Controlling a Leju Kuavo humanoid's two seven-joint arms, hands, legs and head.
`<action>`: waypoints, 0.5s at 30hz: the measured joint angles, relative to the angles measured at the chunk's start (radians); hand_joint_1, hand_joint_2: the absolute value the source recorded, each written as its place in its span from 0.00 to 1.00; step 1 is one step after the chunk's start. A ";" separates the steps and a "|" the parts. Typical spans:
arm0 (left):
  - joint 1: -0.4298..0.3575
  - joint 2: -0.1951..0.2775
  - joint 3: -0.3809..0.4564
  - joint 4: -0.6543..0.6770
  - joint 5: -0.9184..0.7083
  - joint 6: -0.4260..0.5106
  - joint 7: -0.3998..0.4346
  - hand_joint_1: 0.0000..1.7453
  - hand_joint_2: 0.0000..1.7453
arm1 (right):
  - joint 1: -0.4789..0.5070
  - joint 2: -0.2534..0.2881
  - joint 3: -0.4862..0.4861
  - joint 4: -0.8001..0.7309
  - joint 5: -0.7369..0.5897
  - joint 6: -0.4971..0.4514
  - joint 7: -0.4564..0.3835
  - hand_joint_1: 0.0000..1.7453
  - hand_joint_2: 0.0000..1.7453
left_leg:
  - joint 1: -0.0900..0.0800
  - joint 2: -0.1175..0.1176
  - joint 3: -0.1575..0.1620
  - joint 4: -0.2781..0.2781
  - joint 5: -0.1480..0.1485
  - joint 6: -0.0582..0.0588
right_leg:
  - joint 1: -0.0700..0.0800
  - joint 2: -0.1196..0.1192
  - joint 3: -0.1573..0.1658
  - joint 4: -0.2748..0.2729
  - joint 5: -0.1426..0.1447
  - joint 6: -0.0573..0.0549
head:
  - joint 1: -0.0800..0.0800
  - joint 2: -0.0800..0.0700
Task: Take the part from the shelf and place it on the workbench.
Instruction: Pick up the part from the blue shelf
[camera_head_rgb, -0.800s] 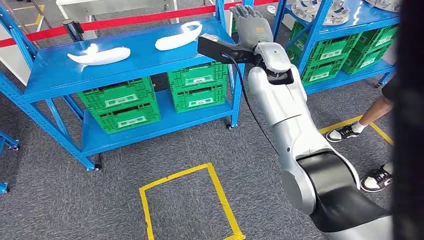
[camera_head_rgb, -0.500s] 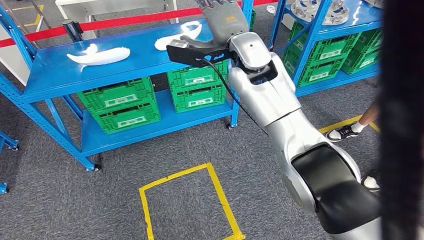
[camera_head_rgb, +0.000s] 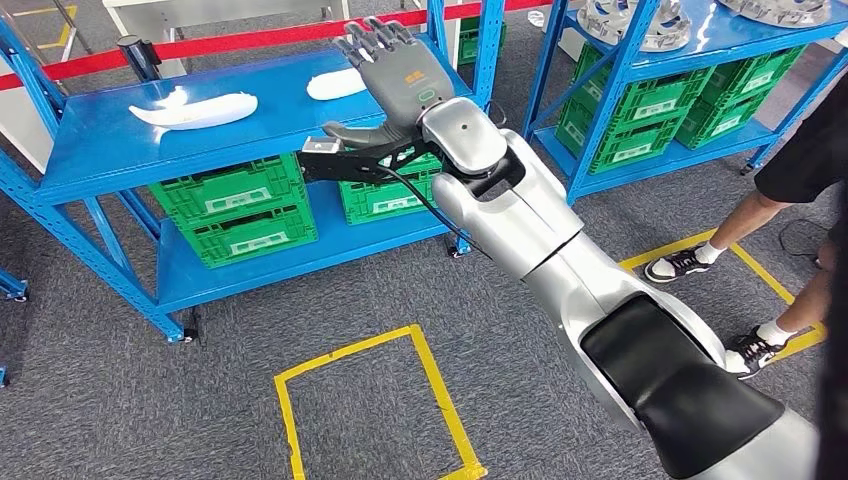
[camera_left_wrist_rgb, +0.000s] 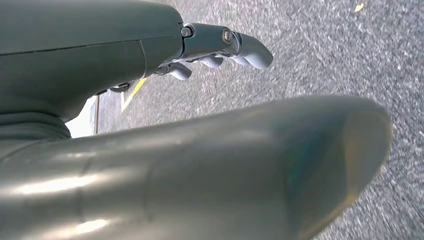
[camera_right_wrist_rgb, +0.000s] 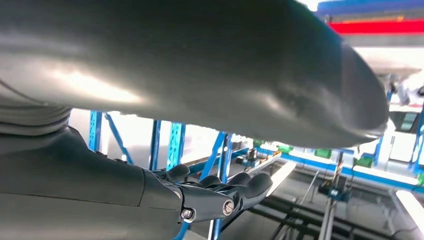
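Observation:
Two white curved parts lie on the top of the blue shelf (camera_head_rgb: 110, 140): one part (camera_head_rgb: 195, 105) at the left, the other part (camera_head_rgb: 333, 84) further right, partly hidden behind my right hand. My right hand (camera_head_rgb: 395, 65) is raised over the shelf top just right of that second part, fingers spread, holding nothing. The right wrist view shows its dark fingers (camera_right_wrist_rgb: 225, 192) stretched out and its thick thumb (camera_right_wrist_rgb: 210, 65) apart from them. My left hand (camera_left_wrist_rgb: 220, 47) hangs over the grey carpet with nothing in it.
Green crates (camera_head_rgb: 240, 210) fill the shelf's lower level. A second blue shelf (camera_head_rgb: 690, 40) with grey parts and green crates stands at the right. A person (camera_head_rgb: 800, 160) stands at the right edge. A yellow tape square (camera_head_rgb: 370, 400) marks the floor.
My right arm has swung left along the shelf, bringing the hand from the shelf's right post to beside the right white part. The view has shifted slightly.

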 joint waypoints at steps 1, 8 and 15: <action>0.000 -0.001 0.002 0.001 0.000 0.000 0.000 0.00 0.00 | 0.004 -0.003 0.008 -0.001 -0.003 -0.003 -0.002 0.00 0.00 | 0.002 0.000 0.000 0.006 -0.005 -0.005 | -0.001 -0.002 0.026 -0.070 0.043 -0.001 | 0.000 0.000; 0.000 -0.002 0.012 0.005 0.000 0.000 -0.007 0.00 0.00 | 0.018 -0.014 0.052 -0.032 -0.027 -0.006 0.000 0.00 0.00 | 0.002 0.001 -0.011 0.028 -0.029 -0.049 | 0.005 0.001 0.089 -0.221 0.092 -0.040 | -0.001 0.000; 0.006 -0.004 0.018 0.008 0.000 0.000 -0.010 0.00 0.00 | 0.047 -0.016 0.083 -0.058 -0.044 -0.008 0.006 0.00 0.00 | 0.006 -0.002 -0.177 0.287 -0.080 -0.065 | 0.001 0.005 0.110 -0.223 0.074 -0.056 | -0.003 0.000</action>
